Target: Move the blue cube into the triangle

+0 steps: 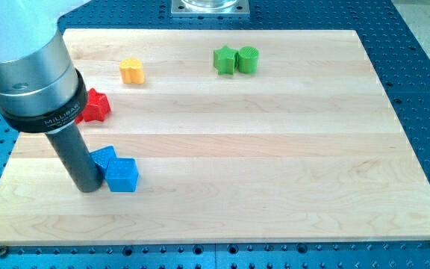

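The blue cube [122, 175] lies near the view's lower left on the wooden board [275, 164]. A second blue block [103, 157], of angled, triangle-like shape, sits just above and left of it, touching it. My tip [88, 188] rests on the board right beside the cube's left side, below the second blue block. The thick grey arm body rises from it toward the view's top left.
A red star-like block [95, 105] sits at the left, partly behind the arm. A yellow heart-like block [132, 71] lies at the upper left. A green star block [224, 59] and a green cylinder [248, 59] sit side by side at the top middle.
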`<state>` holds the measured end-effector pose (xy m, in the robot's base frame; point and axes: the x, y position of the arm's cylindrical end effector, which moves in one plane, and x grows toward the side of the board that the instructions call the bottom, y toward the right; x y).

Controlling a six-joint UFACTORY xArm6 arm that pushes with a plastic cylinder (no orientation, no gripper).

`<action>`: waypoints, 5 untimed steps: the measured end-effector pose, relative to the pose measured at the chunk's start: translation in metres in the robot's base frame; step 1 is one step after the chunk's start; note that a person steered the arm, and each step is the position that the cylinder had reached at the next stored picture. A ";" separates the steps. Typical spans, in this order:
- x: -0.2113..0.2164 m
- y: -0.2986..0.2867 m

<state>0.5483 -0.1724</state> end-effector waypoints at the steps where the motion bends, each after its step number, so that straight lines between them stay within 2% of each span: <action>1: 0.032 0.013; 2: 0.067 0.040; 3: 0.069 0.072; 4: 0.042 0.105; 5: 0.016 0.091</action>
<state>0.5648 -0.0816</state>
